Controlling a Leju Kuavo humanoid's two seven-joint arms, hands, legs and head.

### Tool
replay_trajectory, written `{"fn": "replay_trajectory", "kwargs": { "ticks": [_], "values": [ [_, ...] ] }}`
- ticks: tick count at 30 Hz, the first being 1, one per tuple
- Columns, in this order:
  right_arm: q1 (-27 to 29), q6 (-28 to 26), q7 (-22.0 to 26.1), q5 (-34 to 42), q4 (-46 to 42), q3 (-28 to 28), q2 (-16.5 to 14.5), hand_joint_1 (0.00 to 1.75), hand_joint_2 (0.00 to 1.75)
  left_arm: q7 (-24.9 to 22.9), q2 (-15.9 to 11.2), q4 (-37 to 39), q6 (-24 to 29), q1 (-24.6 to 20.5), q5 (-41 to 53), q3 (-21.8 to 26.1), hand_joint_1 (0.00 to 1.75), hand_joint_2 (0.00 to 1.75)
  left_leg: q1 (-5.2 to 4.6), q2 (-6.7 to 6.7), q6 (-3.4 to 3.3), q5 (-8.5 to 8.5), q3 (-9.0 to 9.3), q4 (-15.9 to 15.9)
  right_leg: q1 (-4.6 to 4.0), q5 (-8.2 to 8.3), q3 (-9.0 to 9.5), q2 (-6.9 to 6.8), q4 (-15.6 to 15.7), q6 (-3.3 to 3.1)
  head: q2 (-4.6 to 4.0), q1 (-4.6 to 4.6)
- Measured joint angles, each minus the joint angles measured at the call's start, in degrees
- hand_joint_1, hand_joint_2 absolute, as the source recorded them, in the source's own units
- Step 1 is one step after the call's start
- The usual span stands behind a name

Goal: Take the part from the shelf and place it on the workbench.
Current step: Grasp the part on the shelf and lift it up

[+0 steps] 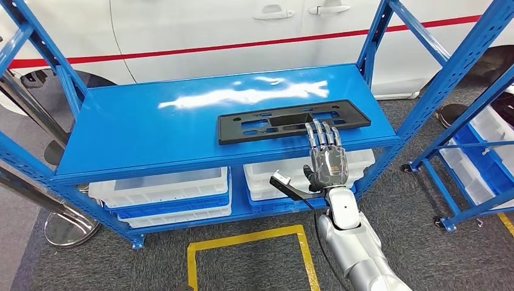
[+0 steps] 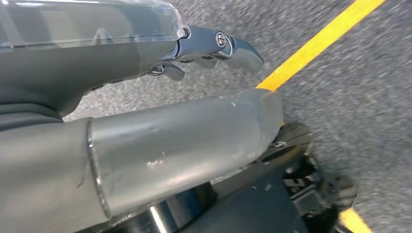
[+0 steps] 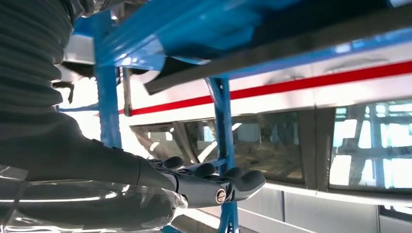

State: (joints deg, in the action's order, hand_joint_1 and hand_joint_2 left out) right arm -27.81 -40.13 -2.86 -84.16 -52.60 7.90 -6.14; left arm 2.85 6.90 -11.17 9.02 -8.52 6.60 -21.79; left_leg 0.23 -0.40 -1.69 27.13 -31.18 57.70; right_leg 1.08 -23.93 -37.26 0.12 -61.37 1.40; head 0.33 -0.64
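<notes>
Yellow tape [image 1: 248, 242] marks a square on the grey carpet right below me, nearest thing in the head view. My silver right arm comes up from the bottom edge, and my right hand [image 1: 327, 156] is raised at the front lip of the blue shelf [image 1: 145, 130], fingers [image 1: 322, 134] held straight and side by side, their tips reaching onto the near edge of the black part [image 1: 291, 121]. I can't tell whether the tips actually touch it; nothing is gripped. The right wrist view has the same fingers stretched out flat, thumb alongside, with the shelf's blue frame and the part's dark edge beyond. The part is a long flat black plate with cut-outs, lying flat on the upper shelf board, right of centre, near the front. Under that board sit white bins [image 1: 163, 188] on the lower level. My left hand [image 2: 145, 53] is seen in the left wrist view over carpet and a yellow line; fingers look extended with nothing in them. Further right stands a second blue rack [image 1: 467, 121] with bins. Farthest back, a white car [image 1: 242, 30] with a red stripe.
</notes>
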Motion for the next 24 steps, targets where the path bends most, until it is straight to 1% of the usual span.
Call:
{"fn": "replay_trajectory", "kwargs": {
  "ticks": [1,2,4,5,6,7,8,9,10,11,12,13,14,15,16,18,20,21,22,24],
  "values": [
    [0.05,0.0,1.39,0.6,-0.08,-0.42,-0.39,0.0,1.75,0.08,0.03,0.0,0.01,-0.05,0.04,0.01,0.0,0.0,-0.07,-0.01,0.34,0.38,0.08,0.16,-0.14,-0.02,0.58,0.01,1.3,-0.33,0.0,-0.01],
    [0.1,0.0,2.52,1.09,-0.13,-0.79,-0.76,0.0,1.75,0.14,0.04,0.0,0.03,-0.08,0.05,0.01,0.0,0.0,-0.11,0.0,0.67,0.61,0.12,0.2,-0.34,-0.58,0.84,0.1,1.53,-0.75,0.0,-0.03],
    [0.21,-0.02,3.84,1.67,-0.27,-1.28,-1.4,0.0,1.75,0.2,0.07,-0.01,0.07,-0.12,0.08,0.02,0.0,0.0,0.0,0.07,1.27,1.12,0.33,0.2,-0.32,-1.05,1.21,0.23,1.91,-1.57,0.0,-0.04],
    [0.18,-0.02,4.14,1.76,-0.32,-1.42,-1.64,0.0,1.75,0.22,0.07,-0.02,0.09,-0.14,0.09,0.02,0.0,0.0,0.07,0.1,1.57,1.68,0.17,0.91,-0.24,-1.27,1.54,0.24,2.03,-1.98,0.0,-0.05],
    [0.12,-0.02,4.44,1.8,-0.37,-1.58,-1.89,0.0,1.75,0.25,0.07,-0.02,0.11,-0.17,0.12,0.02,0.0,0.0,0.11,0.12,1.85,2.59,-0.56,2.69,-0.14,-1.48,1.94,0.2,2.17,-2.36,0.0,-0.05],
    [0.11,-0.02,4.92,1.84,-0.4,-1.74,-2.16,0.0,1.75,0.27,0.07,-0.02,0.13,-0.17,0.16,0.02,0.0,0.0,0.18,0.15,2.08,3.89,-2.11,5.81,-0.15,-1.74,2.32,0.15,2.25,-2.68,0.0,-0.07],
    [0.12,-0.01,5.73,2.03,-0.38,-1.91,-2.43,0.0,1.75,0.28,0.07,-0.02,0.14,-0.13,0.24,0.02,0.0,0.0,0.24,0.16,2.25,5.3,-4.35,9.86,-0.22,-2.04,2.63,0.12,2.25,-2.93,0.0,-0.07],
    [0.18,-0.01,6.87,2.46,-0.27,-2.13,-2.73,0.0,1.75,0.28,0.07,-0.02,0.14,-0.05,0.37,0.03,0.0,0.0,0.28,0.16,2.36,6.31,-6.79,13.8,-0.32,-2.35,2.93,0.12,2.25,-3.06,0.0,-0.08],
    [0.25,0.0,8.29,3.1,-0.07,-2.32,-3.04,0.0,1.75,0.28,0.07,-0.02,0.14,0.06,0.51,0.04,0.0,0.0,0.31,0.17,2.37,6.48,-8.78,16.5,-0.42,-2.68,3.3,0.16,2.24,-3.12,0.0,-0.08],
    [0.29,0.01,9.82,3.97,0.27,-2.48,-3.38,0.0,1.75,0.28,0.07,-0.02,0.14,0.16,0.66,0.06,0.0,0.0,0.31,0.16,2.27,5.43,-9.77,17.04,-0.51,-3.03,3.76,0.24,2.24,-3.13,0.0,-0.08],
    [0.29,0.01,11.23,4.85,0.69,-2.58,-3.78,0.0,1.75,0.28,0.07,-0.02,0.14,0.2,0.83,0.1,0.0,0.0,0.27,0.16,2.03,3.15,-9.58,15.14,-0.6,-3.42,4.36,0.32,2.24,-3.11,0.0,-0.09],
    [0.26,0.01,12.32,5.55,1.12,-2.62,-4.22,0.0,1.75,0.28,0.07,-0.02,0.13,0.21,0.96,0.16,0.0,0.0,0.17,0.15,1.62,0.2,-8.5,11.41,-0.69,-3.87,5.03,0.38,2.25,-3.07,0.0,-0.08],
    [0.21,0.01,13.11,6.1,1.58,-2.63,-4.65,0.0,1.75,0.28,0.03,-0.02,0.11,0.19,1.08,0.26,0.0,0.0,0.01,0.15,1.12,-2.07,-7.12,7.73,-0.82,-4.31,5.59,0.4,2.28,-2.96,0.0,-0.06],
    [0.16,0.02,13.54,6.43,1.99,-2.63,-5.07,0.0,1.75,0.29,-0.01,-0.02,0.08,0.16,1.18,0.36,0.0,0.0,-0.22,0.15,0.64,-3.59,-5.85,4.53,-0.88,-4.7,5.98,0.43,2.3,-2.77,0.0,-0.06],
    [0.14,0.02,13.74,6.6,2.35,-2.63,-5.42,0.0,1.75,0.3,-0.04,-0.02,0.05,0.09,1.25,0.45,0.0,0.0,-0.43,0.15,0.27,-3.91,-4.99,2.51,-0.89,-4.97,6.12,0.41,2.33,-2.52,0.0,-0.04],
    [0.16,0.01,13.93,6.75,2.99,-2.63,-5.97,0.0,1.75,0.33,-0.06,-0.02,0.0,0.03,1.37,0.54,0.0,0.0,-0.66,0.15,-0.04,-3.13,-4.31,1.15,-0.8,-5.22,6.17,0.32,2.62,-1.92,0.0,-0.06],
    [0.08,-0.02,14.22,6.86,3.39,-2.62,-6.42,0.0,1.75,0.34,-0.01,-0.03,-0.01,0.1,1.58,0.55,0.0,0.0,-0.21,0.16,-0.28,-2.98,-3.45,-0.05,-0.85,-5.69,6.33,0.12,2.48,-1.3,0.0,-0.05],
    [-0.04,-0.02,14.42,6.96,3.53,-2.62,-6.62,0.0,1.75,0.36,0.01,-0.04,-0.01,0.09,1.67,0.56,0.0,0.0,0.0,0.19,-0.45,-3.0,-2.92,-0.65,-0.88,-6.39,5.83,0.06,1.21,-1.04,0.0,-0.06],
    [-0.1,-0.03,14.57,7.08,3.66,-2.61,-6.74,0.0,1.75,0.36,0.03,-0.04,-0.01,0.03,1.74,0.57,0.0,0.0,0.2,0.23,-0.65,-2.94,-2.42,-1.07,-0.86,-7.45,4.6,0.02,-1.25,-0.82,0.0,-0.03],
    [0.07,-0.02,14.73,7.33,4.03,-2.61,-6.86,0.0,1.75,0.37,0.05,-0.04,-0.03,-0.12,1.77,0.6,0.0,0.0,0.13,0.22,-0.93,-2.42,-1.83,-1.17,-0.64,-9.91,0.18,0.01,-8.55,-0.44,0.0,-0.03]
  ]
}}
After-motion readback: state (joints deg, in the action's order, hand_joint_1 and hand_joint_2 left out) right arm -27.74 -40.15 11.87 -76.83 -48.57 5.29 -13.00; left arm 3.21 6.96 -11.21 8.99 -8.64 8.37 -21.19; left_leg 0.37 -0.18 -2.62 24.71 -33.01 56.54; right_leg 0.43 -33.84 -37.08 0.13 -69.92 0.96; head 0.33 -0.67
